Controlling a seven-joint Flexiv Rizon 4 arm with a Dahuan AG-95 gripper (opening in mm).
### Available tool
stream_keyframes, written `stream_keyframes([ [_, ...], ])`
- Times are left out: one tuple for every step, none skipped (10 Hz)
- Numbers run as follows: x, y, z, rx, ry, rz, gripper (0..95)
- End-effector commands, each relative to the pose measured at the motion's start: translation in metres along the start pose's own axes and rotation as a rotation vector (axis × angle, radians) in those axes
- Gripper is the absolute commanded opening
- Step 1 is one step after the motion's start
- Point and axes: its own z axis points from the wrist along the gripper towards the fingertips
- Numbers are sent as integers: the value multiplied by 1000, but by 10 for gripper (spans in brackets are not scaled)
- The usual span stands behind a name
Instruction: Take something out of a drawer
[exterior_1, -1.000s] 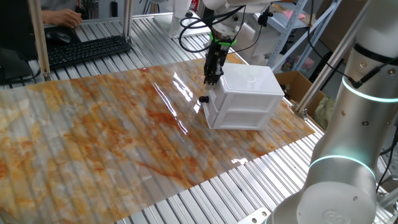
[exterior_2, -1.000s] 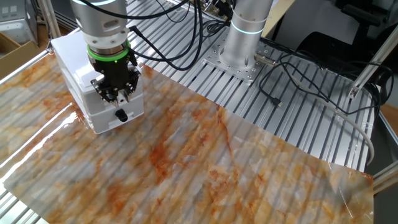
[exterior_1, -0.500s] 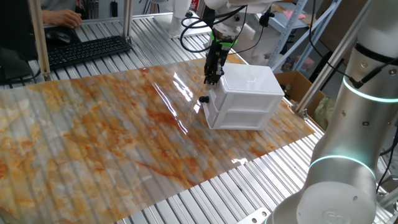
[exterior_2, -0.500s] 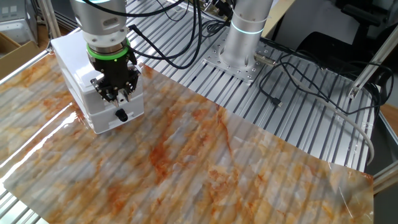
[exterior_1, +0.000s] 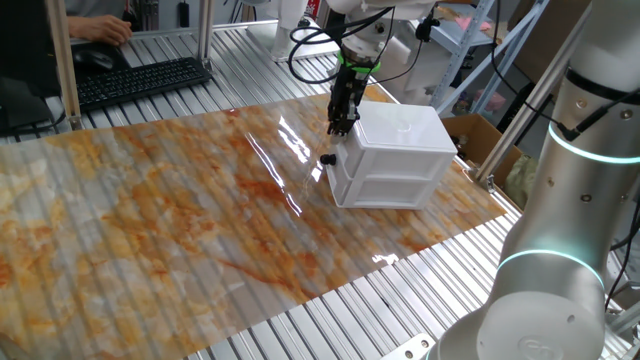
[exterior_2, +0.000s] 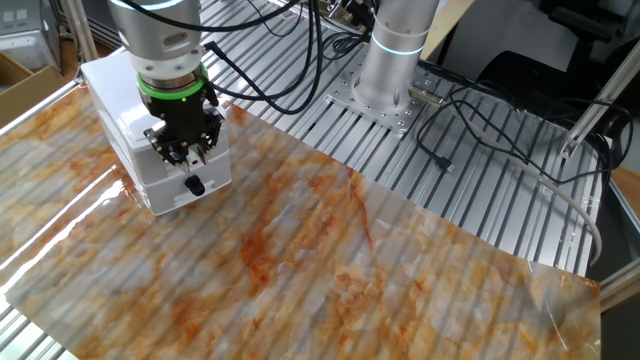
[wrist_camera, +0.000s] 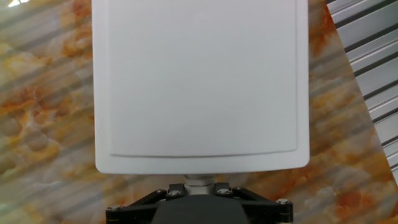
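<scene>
— Two drawers in that white cabinet (exterior_1: 392, 155); which one matters, and where does it sit?

— The upper one, the drawer (exterior_1: 385, 163). In the fixed view with the keyboard, the cabinet stands toward the 2 o'clock part of the marbled worktop (exterior_1: 150, 220), close to its far edge. The drawer looks fully pushed in, so nothing has come out of it yet.

— Why is the claw (exterior_1: 340, 126) parked just left of the cabinet, at the front face?

— I judge that it lines up with the upper handle. It hangs at the cabinet's 9 o'clock side in that view, fingers pointing down along the front. Below it a black knob (exterior_1: 327, 159) shows; that one seems to belong to the lower drawer, so the claw covers the upper one.

— Is it clenched on anything?

— I cannot tell. In the hand view a pale stub (wrist_camera: 198, 182) sits at 6 o'clock, between the claw's black base parts, just under the cabinet's flat top (wrist_camera: 200, 81). It may be the upper handle, but the fingertips themselves are hidden.

— And from the other side?

— The claw (exterior_2: 185, 152) sits against the upper front, directly above the black knob (exterior_2: 195, 186). That placement suits a straight pull outward, away from the cabinet.
</scene>
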Motion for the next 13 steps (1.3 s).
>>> stream_keyframes([
  [1, 1, 1, 0, -7, 16, 0],
  [2, 2, 2, -4, -21, 35, 0],
  [3, 2, 2, -3, -21, 33, 0],
  [4, 2, 1, -2, -26, 38, 0],
  [5, 3, 1, -1, -27, 41, 0],
  [6, 3, 0, 0, -25, 46, 0],
  [6, 3, 0, 0, -25, 49, 0],
  [8, 3, 0, -1, -26, 52, 0],
  [10, 3, 0, -3, -27, 55, 0],
  [11, 3, 0, -3, -27, 57, 0],
  [13, 3, -1, -1, -28, 62, 0],
  [15, 3, -1, 3, -28, 62, 0],
  [17, 3, -1, 3, -29, 59, 0],
])
